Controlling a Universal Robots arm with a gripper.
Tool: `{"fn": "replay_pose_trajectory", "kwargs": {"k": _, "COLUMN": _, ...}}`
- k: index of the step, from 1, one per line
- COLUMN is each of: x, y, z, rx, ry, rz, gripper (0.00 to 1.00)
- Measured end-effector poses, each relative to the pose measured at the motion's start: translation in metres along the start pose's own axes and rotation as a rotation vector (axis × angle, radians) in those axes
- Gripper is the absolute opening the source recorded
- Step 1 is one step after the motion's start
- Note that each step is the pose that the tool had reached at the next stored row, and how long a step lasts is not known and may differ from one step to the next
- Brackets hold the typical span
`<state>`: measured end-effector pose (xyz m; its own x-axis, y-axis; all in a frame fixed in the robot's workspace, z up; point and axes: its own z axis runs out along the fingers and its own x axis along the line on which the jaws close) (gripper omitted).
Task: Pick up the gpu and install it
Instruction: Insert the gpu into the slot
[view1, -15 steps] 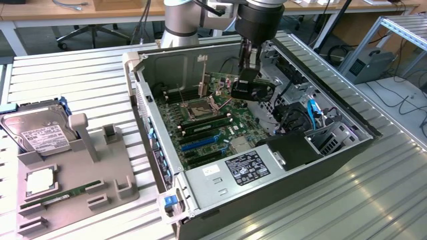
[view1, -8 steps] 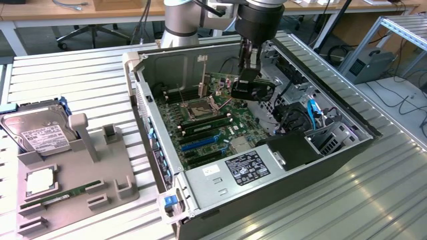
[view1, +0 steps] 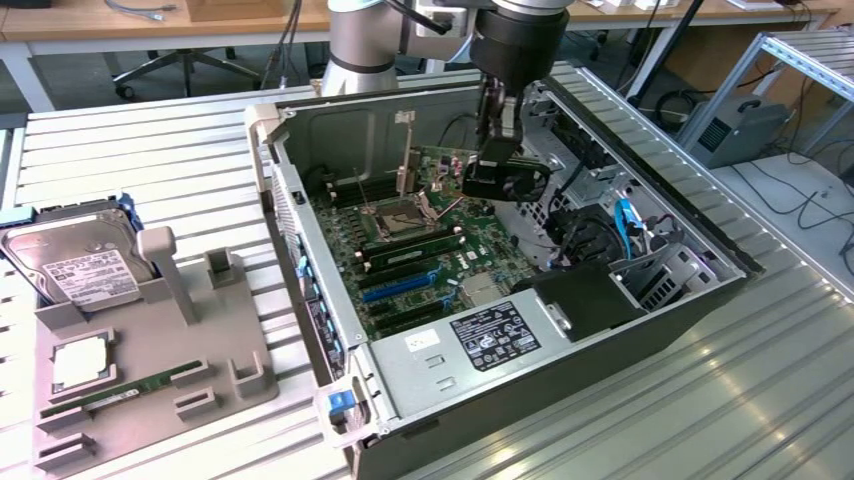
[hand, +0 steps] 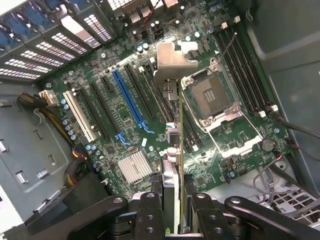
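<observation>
My gripper (view1: 493, 150) hangs inside the open computer case (view1: 627, 330), shut on the gpu (view1: 502, 180), a dark card held above the green motherboard (view1: 441, 250). In the wrist view the gpu (hand: 179, 130) is edge-on, running away from my fingers (hand: 150, 210) towards its silvery metal bracket (hand: 175, 60). My gripper (hand: 176, 217) clamps the card from both sides. The card floats over the expansion slots between the long blue slot (hand: 127, 97) and the processor socket (hand: 210, 97). It is not seated in any slot.
Beside the case, on the exterior view's left, a grey fixture tray (view1: 160, 340) holds a silver hard drive (view1: 74, 265), a green memory stick (view1: 120, 395) and a processor chip (view1: 80, 362). Cables (view1: 581, 235) and the case walls hem in the motherboard.
</observation>
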<state>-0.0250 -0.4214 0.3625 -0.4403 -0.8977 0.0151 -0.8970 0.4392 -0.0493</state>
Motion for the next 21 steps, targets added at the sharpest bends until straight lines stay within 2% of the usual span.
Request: {"fn": "replay_pose_trajectory", "kwargs": {"k": 21, "x": 0.0, "y": 0.0, "z": 0.0, "rx": 0.0009, "ry": -0.0028, "rz": -0.058, "gripper": 0.27}}
